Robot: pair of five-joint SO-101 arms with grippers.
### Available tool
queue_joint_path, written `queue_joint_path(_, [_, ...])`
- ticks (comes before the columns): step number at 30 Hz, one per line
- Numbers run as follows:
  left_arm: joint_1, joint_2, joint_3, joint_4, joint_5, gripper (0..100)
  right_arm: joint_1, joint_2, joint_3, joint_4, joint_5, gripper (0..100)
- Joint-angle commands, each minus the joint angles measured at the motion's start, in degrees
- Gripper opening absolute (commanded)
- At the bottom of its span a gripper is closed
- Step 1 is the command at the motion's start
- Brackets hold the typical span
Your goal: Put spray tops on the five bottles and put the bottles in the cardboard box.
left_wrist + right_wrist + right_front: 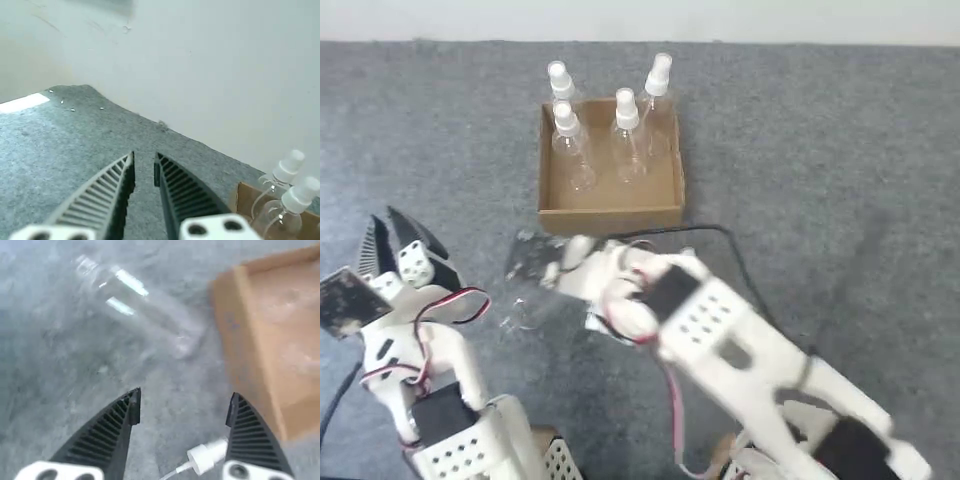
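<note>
Hovering spread wide over the apparently uncapped bottle, the right gripper should take the loose spray top squarely first; the left gripper sits barely ajar, empty.

The table is mottled grey; the wall behind it is white. The cardboard box is plain brown. The bottles in the box are clear with white tops, the lying bottle is clear, and the loose spray top is white. The left gripper and right gripper have black ribbed fingers on white bodies, with red and white wires and a black cable
</note>
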Motion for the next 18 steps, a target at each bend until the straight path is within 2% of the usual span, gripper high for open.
queue_joint_path(1, [-0.2, -0.8, -0.8, -2.0, 0.9, 6, -2.6, 8.1, -10.1, 3.4, 7.2, 24.6])
queue_joint_path(8, [-5.3, -0.8, -0.9, -4.2, 1.2, 6, -2.9, 15.8, -15.6, 3.5, 16.3, 24.7])
queue_joint_path(11, [-8.1, -0.8, -1.0, -4.5, 4.0, 6, -2.9, 17.8, -17.1, 3.4, 19.8, 24.7])
queue_joint_path(18, [-16.5, -0.8, -2.3, -4.8, 6.5, 6, -2.9, 22.9, -22.4, 3.4, 21.3, 24.7])
